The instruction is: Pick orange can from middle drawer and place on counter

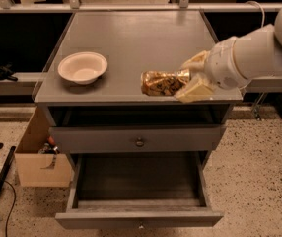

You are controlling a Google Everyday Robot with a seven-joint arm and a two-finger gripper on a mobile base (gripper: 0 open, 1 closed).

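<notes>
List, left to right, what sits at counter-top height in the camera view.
cream bowl → orange can, lying sideways → gripper, fingers shut on the can over the front right of the counter → white arm
</notes>
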